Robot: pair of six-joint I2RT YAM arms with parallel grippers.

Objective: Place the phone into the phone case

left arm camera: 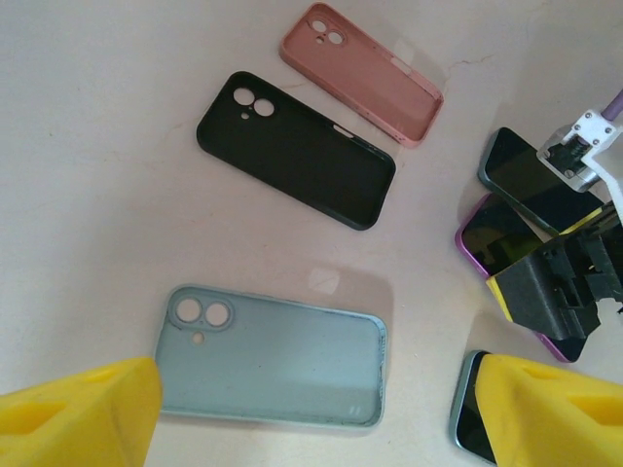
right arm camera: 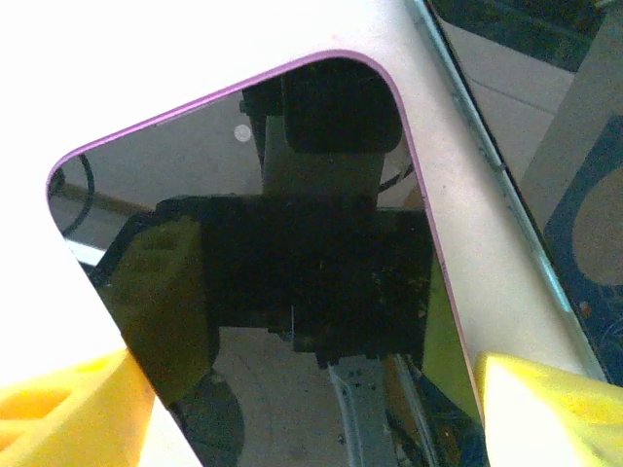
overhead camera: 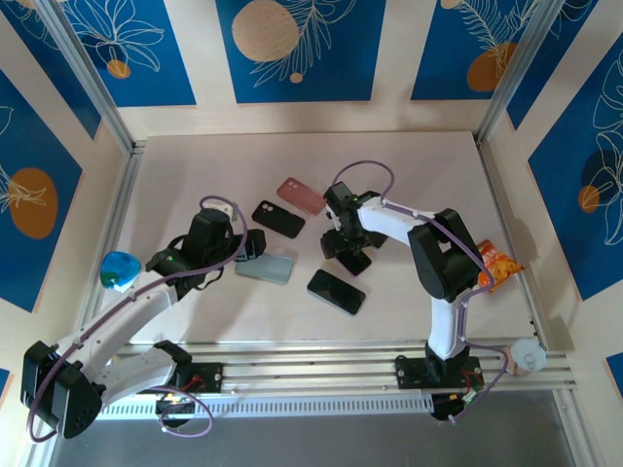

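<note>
Overhead, half hidden under right gripper [overhead camera: 343, 245]; up close, purple phone [right arm camera: 292, 243] running top to lower right between spread fingers [right arm camera: 58, 413], grip unclear.

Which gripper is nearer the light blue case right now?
Left. The left gripper hovers well above the light blue case; the right gripper is off to the case's right, over the purple-edged phone.

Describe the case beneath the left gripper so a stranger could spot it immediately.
On the table, look right under the left gripper. A pale blue case lies flat. Unlike the black case and pink case farther back, it is the lightest and nearest the arms.
</note>
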